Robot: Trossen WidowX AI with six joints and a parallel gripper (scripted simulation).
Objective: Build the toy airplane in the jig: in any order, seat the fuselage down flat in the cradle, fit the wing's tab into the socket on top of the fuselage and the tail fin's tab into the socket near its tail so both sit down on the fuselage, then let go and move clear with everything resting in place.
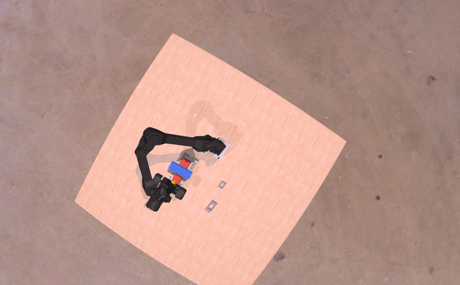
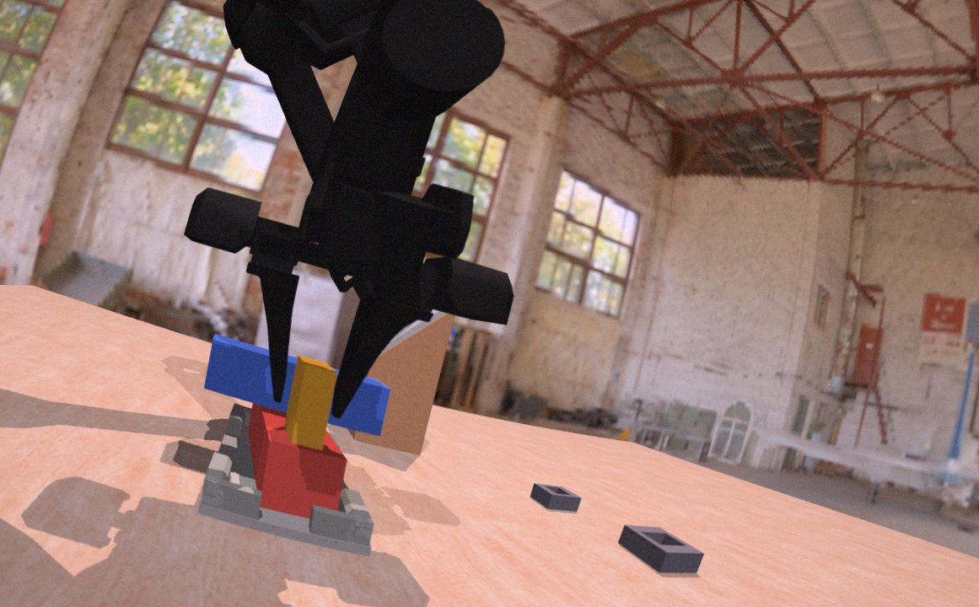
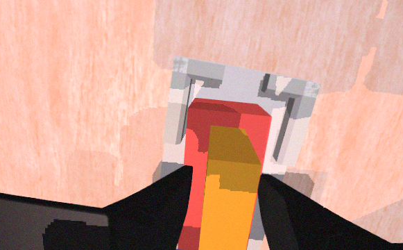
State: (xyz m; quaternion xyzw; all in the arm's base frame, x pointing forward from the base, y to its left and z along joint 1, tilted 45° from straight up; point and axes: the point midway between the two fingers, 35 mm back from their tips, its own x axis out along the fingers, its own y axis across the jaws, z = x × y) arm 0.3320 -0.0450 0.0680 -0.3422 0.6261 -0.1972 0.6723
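Note:
The grey cradle (image 1: 188,155) (image 2: 232,494) (image 3: 243,80) holds the red fuselage (image 1: 185,163) (image 2: 300,483) (image 3: 256,128), which looks flat in it. The blue wing (image 1: 180,170) (image 2: 239,369) lies across the fuselage's top; its tab is hidden. The yellow tail fin (image 1: 174,182) (image 2: 309,430) (image 3: 225,219) stands upright near the fuselage's tail, its lower edge on the top face and its tab out of sight. My gripper (image 2: 308,408) (image 3: 225,178) is open around the fin, with a gap between each fingertip and the fin in the exterior view.
A small dark holder (image 1: 220,187) (image 2: 564,504) and a larger one (image 1: 208,209) (image 2: 677,560) stand beside the cradle, both empty. The arm's brown base block (image 2: 410,384) stands behind the wing in the exterior view.

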